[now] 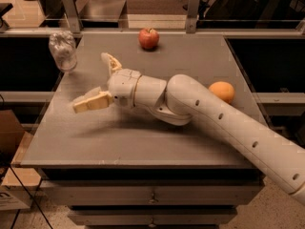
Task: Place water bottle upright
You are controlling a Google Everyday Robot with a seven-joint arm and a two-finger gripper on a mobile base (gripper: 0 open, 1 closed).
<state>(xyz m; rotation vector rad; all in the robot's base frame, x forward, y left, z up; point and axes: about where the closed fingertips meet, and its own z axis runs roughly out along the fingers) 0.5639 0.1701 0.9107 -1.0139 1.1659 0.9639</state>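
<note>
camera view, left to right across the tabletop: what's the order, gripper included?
water bottle → gripper (fingers open, over the left part of the table, apart from the bottle) → apple → orange

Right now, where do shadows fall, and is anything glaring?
Camera view: dim, warm light; the open claw, mid-table near the water bottle, and its arm throw a soft shadow on the table beneath them; no harsh glare, only pale glints on the bottle.
</note>
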